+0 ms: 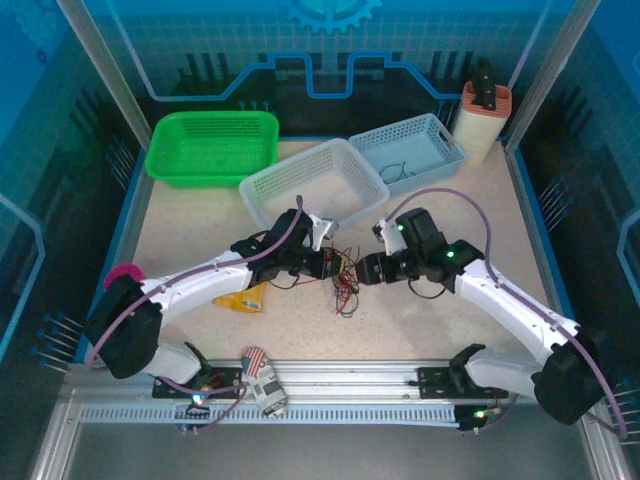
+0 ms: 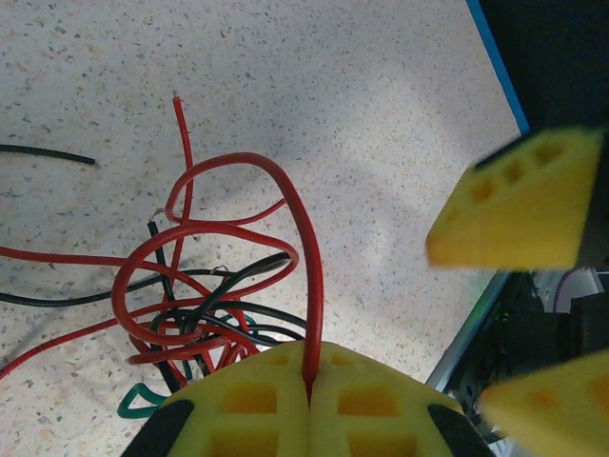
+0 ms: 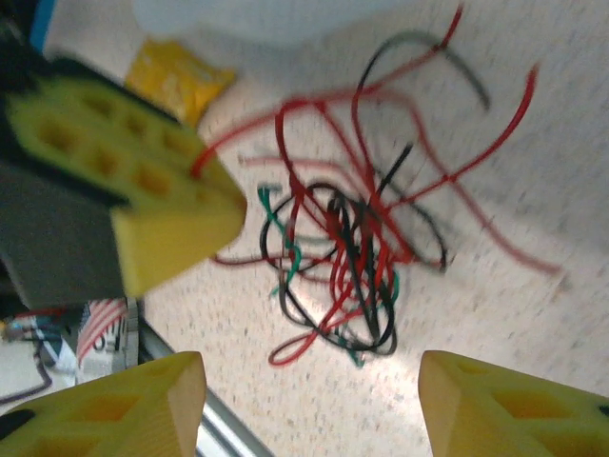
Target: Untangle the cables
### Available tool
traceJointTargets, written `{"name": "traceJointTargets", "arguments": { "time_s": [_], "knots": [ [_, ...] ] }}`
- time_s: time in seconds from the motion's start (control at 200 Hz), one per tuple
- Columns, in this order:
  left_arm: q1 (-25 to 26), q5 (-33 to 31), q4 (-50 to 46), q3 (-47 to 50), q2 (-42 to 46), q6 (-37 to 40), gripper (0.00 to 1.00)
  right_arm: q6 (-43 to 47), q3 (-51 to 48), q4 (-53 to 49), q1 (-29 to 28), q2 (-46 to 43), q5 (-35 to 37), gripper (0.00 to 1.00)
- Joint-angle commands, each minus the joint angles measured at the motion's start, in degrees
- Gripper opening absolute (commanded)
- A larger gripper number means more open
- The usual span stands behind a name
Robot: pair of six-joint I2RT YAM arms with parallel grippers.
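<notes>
Nearest the arm bases, a yellow packet [image 1: 245,298] lies flat on the speckled table [image 1: 190,235], under the left forearm. Just past it, at the middle of the table, sit the cables [image 3: 352,257]: a small knot of very thin wires, mostly red, with black loops threaded through them and a few short bits of green. The core is dense and overlapping. Loose red ends and one dark arc fan out from it across the tabletop.

One red cable [image 2: 309,276] rises out of the knot in a tall curved loop and runs straight down into the left gripper [image 2: 309,371]. Its yellow pads are pressed together and pinch that strand in the seam between them. The right gripper [image 3: 311,371] hovers over the knot with its fingers spread wide and nothing between them.

From above, both arms reach inward from the near corners, forearms slanting toward the centre. The two grippers point at each other, tips close together over the tangle. Purple cords arch along each arm.

Beyond the tangle stands a white basket [image 1: 300,180], close behind the left wrist. A green basket [image 1: 212,148] is farther back on the left and a light blue basket [image 1: 425,140] on the right.
</notes>
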State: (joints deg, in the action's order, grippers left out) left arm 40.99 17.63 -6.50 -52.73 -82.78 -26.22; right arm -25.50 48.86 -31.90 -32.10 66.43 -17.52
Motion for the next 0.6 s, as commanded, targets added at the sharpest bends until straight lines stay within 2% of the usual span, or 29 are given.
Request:
{"name": "traceJointTargets", "arguments": {
  "time_s": [0.0,0.22,0.405,0.595],
  "knots": [
    [-0.2,0.1,1.5,-1.8,0.1,-0.3,0.00,-3.0,-1.3,-0.9,-2.2,2.1,2.5,0.59],
    [-0.3,0.0,1.2,-1.5,0.6,-0.2,0.00,-3.2,-0.1,-0.1,-3.7,7.6,5.2,0.52],
    [-0.3,0.2,0.8,-2.0,0.5,-0.1,0.00,-3.1,0.2,2.2,-4.0,11.3,5.0,0.40],
    [-0.3,0.0,0.4,-2.1,0.6,0.0,0.00,-3.9,0.1,6.0,-4.4,14.4,5.1,0.35]
  ]
}}
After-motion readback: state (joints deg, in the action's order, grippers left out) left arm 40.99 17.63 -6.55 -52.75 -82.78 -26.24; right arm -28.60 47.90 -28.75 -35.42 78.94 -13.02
